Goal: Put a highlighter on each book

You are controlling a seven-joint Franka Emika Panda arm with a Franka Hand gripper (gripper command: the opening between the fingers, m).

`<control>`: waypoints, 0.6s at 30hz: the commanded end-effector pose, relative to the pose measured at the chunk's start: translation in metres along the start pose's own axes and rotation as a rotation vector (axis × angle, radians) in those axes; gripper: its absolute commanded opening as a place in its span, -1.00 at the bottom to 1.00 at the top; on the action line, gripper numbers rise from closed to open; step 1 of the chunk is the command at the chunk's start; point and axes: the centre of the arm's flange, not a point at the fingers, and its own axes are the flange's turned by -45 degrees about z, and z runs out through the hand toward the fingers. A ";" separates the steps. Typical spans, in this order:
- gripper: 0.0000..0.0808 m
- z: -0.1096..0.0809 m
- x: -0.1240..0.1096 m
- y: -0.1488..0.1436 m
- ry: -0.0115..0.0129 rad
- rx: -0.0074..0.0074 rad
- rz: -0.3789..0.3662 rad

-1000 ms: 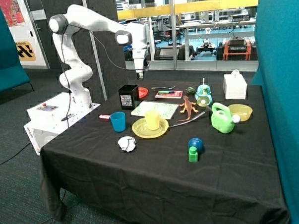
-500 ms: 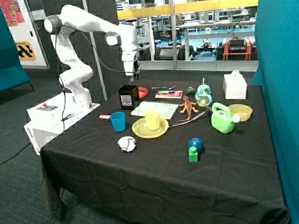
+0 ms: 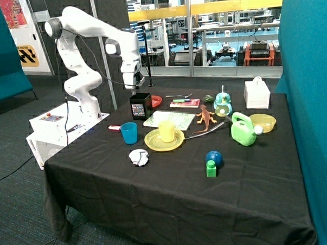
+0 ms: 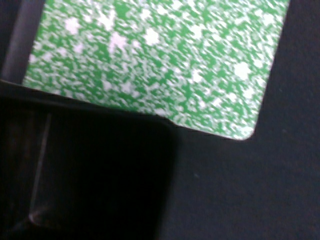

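Black-clothed table holds green-speckled white book; gripper hovers above.

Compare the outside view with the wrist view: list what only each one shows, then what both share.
Only the outside view shows the arm with its gripper hovering above the black box, the small red-pink book with a green highlighter lying on it, the yellow plate, the blue cup and the green watering can.

Only the wrist view shows the dark inside of the box and the book's rounded corner up close.

Both show the green speckled book, the black box and the black tablecloth. No highlighter lies on that book.
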 end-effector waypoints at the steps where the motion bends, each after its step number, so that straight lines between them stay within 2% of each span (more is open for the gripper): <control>1: 0.51 0.010 -0.023 0.031 0.0010 -0.0009 0.035; 10: 0.49 0.029 -0.041 0.049 0.0010 -0.0009 0.069; 18: 0.51 0.053 -0.049 0.062 0.0010 -0.0009 0.141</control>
